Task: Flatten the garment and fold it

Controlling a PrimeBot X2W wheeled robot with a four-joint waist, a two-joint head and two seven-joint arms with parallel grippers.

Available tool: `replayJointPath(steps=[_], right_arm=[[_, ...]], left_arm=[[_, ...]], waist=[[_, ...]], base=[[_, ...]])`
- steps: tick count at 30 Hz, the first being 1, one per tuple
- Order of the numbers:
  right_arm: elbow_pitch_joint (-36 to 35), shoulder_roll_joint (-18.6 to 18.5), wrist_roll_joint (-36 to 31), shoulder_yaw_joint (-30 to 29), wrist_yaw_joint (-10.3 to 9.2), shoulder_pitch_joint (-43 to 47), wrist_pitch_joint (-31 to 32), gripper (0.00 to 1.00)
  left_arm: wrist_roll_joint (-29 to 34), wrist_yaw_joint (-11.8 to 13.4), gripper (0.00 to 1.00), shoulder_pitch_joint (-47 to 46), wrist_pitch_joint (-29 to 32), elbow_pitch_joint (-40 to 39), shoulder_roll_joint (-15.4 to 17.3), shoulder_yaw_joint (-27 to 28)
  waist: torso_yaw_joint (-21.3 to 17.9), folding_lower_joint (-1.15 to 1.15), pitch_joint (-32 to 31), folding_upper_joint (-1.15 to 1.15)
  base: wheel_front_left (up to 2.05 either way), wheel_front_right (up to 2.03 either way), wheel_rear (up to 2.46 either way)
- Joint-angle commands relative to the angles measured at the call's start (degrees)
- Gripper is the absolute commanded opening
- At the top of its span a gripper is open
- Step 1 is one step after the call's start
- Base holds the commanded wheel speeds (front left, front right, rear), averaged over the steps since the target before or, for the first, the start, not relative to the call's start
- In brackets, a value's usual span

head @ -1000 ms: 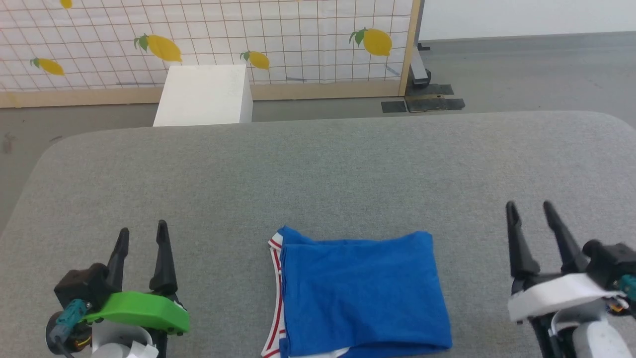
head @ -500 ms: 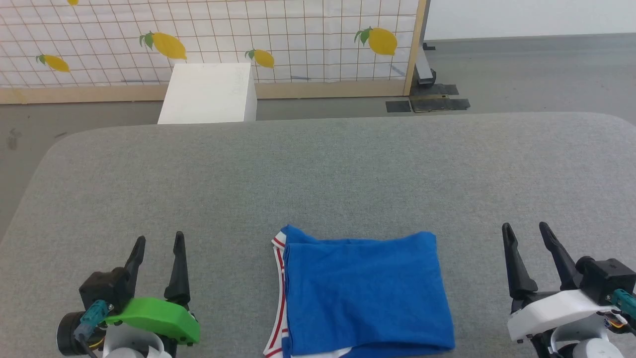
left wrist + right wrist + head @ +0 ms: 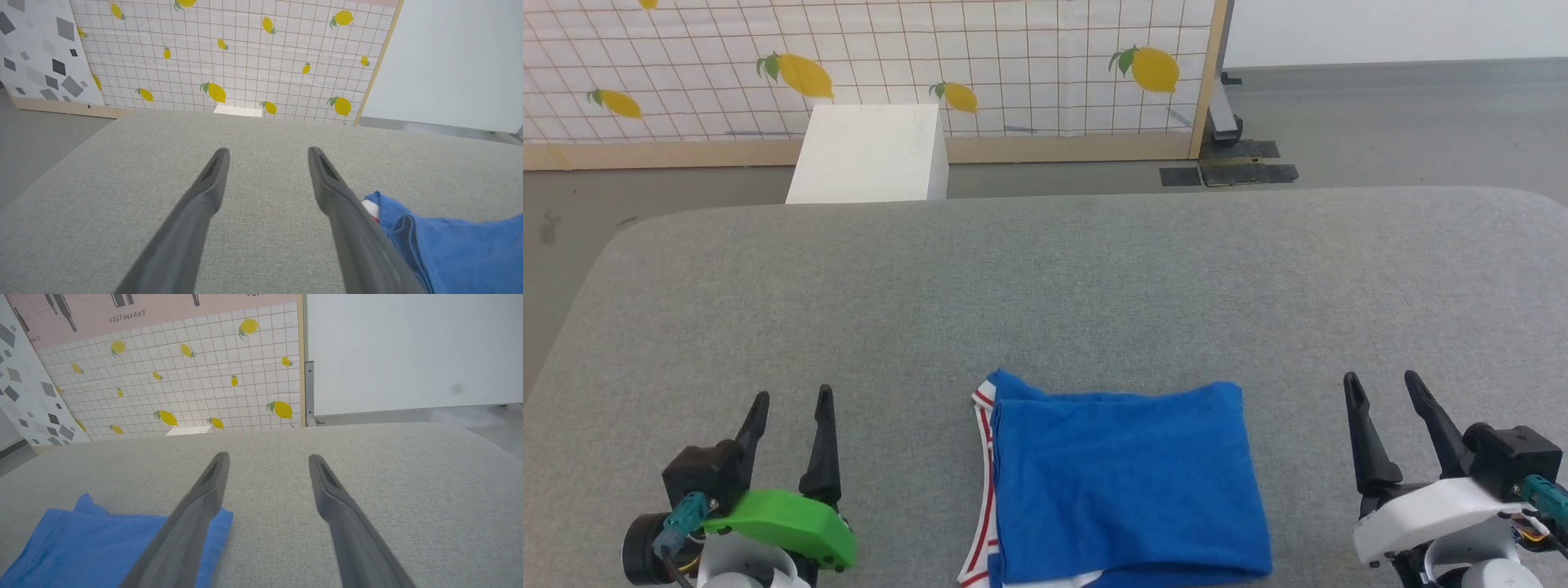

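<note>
- Left tool (image 3: 793,394) and right tool (image 3: 1381,377), two counted, are both gaping wide, gripping nothing, touching no cloth.
- One garment (image 3: 1127,482), folded blue, is lying between them on the grey worktop (image 3: 1045,286), apart from each.

A wide grey woven-fabric tabletop with rounded corners (image 3: 1045,269) spans the foreground. Beyond its far edge a white cuboid block (image 3: 866,155) stands on the smooth grey floor (image 3: 1380,114), in front of a wood-framed backdrop panel printed with white tiles and yellow lemons (image 3: 1029,49). Flat dark plates (image 3: 1229,173) lie at the panel's right foot. A plain white wall (image 3: 1380,28) runs to the right. A white board with grey geometric patches (image 3: 36,53) stands left of the lemon panel, and a pink band lettered RESTAURANT (image 3: 143,314) sits above the tiles. The light is even.
</note>
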Motion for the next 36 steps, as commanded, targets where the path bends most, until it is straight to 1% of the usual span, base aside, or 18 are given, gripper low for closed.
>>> replayJointPath(steps=[1, 19, 22, 25, 27, 29, 31, 36], right_arm=[[-0.02, 0.2, -0.63, -0.19, -0.09, 0.47, 0.3, 1.0], [0.06, 0.36, -0.79, -0.34, -0.09, 0.61, 1.34, 1.0], [0.2, 0.24, -0.9, -0.71, -0.09, 0.36, 2.06, 1.0], [0.04, 0.32, -0.72, -1.12, -0.09, -0.43, 4.12, 1.0], [-0.41, 0.15, -0.26, -0.96, -0.09, -1.52, 7.09, 1.0], [-0.89, -0.07, 1.02, -0.49, -0.09, -2.99, 11.89, 1.0], [-1.7, -0.86, 2.34, 0.89, -0.09, -4.95, 17.95, 1.0], [-3.67, -3.53, 5.32, 6.84, -0.09, -9.82, 38.43, 1.0]], left_arm=[[-0.28, 0.26, 1.0, -0.53, 0.14, 0.07, 0.44, 0.03], [-1.26, 0.46, 1.0, 0.07, 0.31, -0.12, 0.81, -0.23], [-1.4, 0.56, 1.0, 0.19, 0.49, -0.27, 1.02, -0.36], [-1.41, 0.63, 1.0, 0.09, 0.52, -0.42, 1.16, -0.44], [-1.38, 0.74, 1.0, 0.0, 0.51, -0.6, 1.21, -0.48], [-1.38, 0.86, 1.0, -0.07, 0.52, -0.81, 1.28, -0.48], [-1.41, 0.93, 1.0, -0.2, 0.52, -1.04, 1.38, -0.46], [-1.35, 1.14, 1.0, -0.79, 0.64, -2.1, 1.47, -0.62]], waist=[[0.01, 0.0, 0.0, 0.0], [-0.07, 0.0, -0.63, 0.0], [-0.14, 0.0, -0.5, 0.0], [-0.2, 0.0, -0.17, 0.0], [-0.28, 0.0, 0.09, 0.0], [-0.37, 0.0, 0.42, 0.0], [-0.43, 0.0, 0.81, 0.0], [0.0, 0.0, 2.35, 0.0]], base=[[0.0, 0.0, 0.0], [0.0, 0.0, 0.0], [0.0, 0.0, 0.0], [0.0, 0.0, 0.0], [0.0, 0.0, 0.0], [0.0, 0.0, 0.0], [0.0, 0.0, 0.0], [0.0, 0.0, 0.0]])
